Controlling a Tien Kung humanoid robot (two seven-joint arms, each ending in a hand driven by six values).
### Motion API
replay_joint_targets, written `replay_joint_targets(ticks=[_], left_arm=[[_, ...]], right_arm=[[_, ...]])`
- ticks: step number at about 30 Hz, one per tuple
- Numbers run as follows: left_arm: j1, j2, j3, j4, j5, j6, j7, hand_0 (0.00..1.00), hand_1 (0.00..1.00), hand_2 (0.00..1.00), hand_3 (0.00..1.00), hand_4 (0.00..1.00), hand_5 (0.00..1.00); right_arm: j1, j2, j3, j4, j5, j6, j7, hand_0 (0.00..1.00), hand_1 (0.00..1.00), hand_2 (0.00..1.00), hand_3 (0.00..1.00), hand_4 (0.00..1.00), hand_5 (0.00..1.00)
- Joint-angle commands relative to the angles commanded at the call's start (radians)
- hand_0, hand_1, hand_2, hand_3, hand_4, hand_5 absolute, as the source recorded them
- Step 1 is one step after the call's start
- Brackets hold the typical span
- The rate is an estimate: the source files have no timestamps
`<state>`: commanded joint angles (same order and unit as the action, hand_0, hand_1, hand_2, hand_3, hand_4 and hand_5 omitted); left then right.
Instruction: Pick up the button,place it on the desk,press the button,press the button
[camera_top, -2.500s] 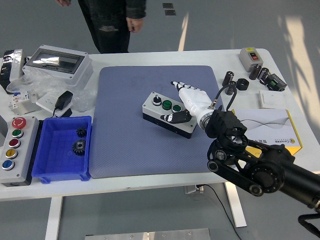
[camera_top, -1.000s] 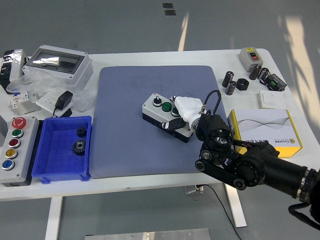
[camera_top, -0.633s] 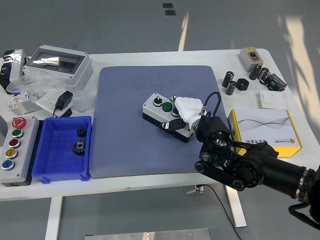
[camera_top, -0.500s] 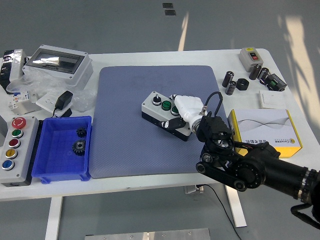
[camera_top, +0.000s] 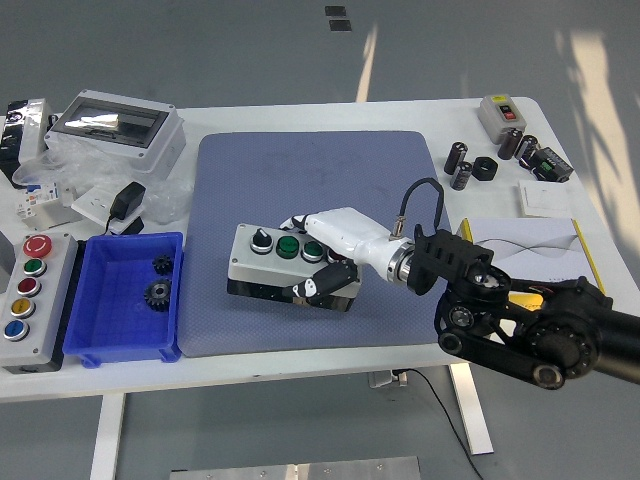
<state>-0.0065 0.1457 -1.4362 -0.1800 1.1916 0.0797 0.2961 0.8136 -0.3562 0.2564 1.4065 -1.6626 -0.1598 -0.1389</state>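
I have the button box (camera_top: 285, 268) on the blue mat (camera_top: 310, 180), toward the mat's near edge and left of centre. It is a grey box with black sides; I see a black knob and two green buttons on top, the rest hidden by fingers.

My right hand (camera_top: 322, 252) is closed around the box's right end: white fingers (camera_top: 318, 222) lie over the top face, and the thumb (camera_top: 318, 284) hooks against the near side. The arm comes in from the lower right. I cannot tell whether the box rests flat on the mat or is lifted a little. My left hand is out of view.

I judge the carry to be under way, with release and pressing not yet done.

The risks as I see them: the grip is on one end only, so the free left end could sag or twist and the box could slip out. My fingers already lie over the top buttons, so I could press one by accident. The box is near the blue bin (camera_top: 127, 297), which holds two gears (camera_top: 158, 281); drifting further left could knock it. A second button panel (camera_top: 28, 285) stands left of the bin.
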Motion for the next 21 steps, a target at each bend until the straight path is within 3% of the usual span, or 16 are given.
replay_joint_targets(ticks=[8,9,14,15,20,21], left_arm=[[-0.004,0.001,-0.003,0.000,0.006,-0.001,0.001,0.625,0.586,0.548,0.616,0.634,0.200],[-0.004,0.001,-0.003,0.000,0.006,-0.001,0.001,0.625,0.586,0.548,0.615,0.634,0.203],[-0.005,0.000,-0.003,0.000,0.007,-0.001,0.001,0.625,0.586,0.548,0.615,0.634,0.203],[-0.005,0.000,-0.003,0.000,0.007,-0.001,0.001,0.625,0.586,0.548,0.616,0.635,0.202],[-0.007,0.000,-0.003,0.000,0.007,-0.001,0.001,0.625,0.586,0.548,0.616,0.635,0.202],[-0.007,0.001,-0.003,0.000,0.007,-0.001,0.001,0.625,0.586,0.547,0.615,0.635,0.205]], right_arm=[[0.010,0.038,-0.062,-0.143,-0.101,-0.057,0.057,0.211,0.324,0.349,0.332,0.057,0.002],[0.009,0.041,-0.064,-0.157,-0.108,-0.061,0.057,0.324,0.402,0.391,0.406,0.176,0.002],[0.008,0.050,-0.063,-0.206,-0.132,-0.070,0.052,0.324,0.402,0.391,0.406,0.176,0.002],[0.008,0.050,-0.062,-0.213,-0.134,-0.072,0.052,0.623,0.585,0.548,0.528,0.223,0.002],[0.009,0.050,-0.063,-0.232,-0.131,-0.077,0.052,0.623,0.585,0.548,0.528,0.223,0.002],[0.009,0.050,-0.063,-0.233,-0.129,-0.076,0.052,0.750,0.685,0.636,0.625,0.086,0.002]])
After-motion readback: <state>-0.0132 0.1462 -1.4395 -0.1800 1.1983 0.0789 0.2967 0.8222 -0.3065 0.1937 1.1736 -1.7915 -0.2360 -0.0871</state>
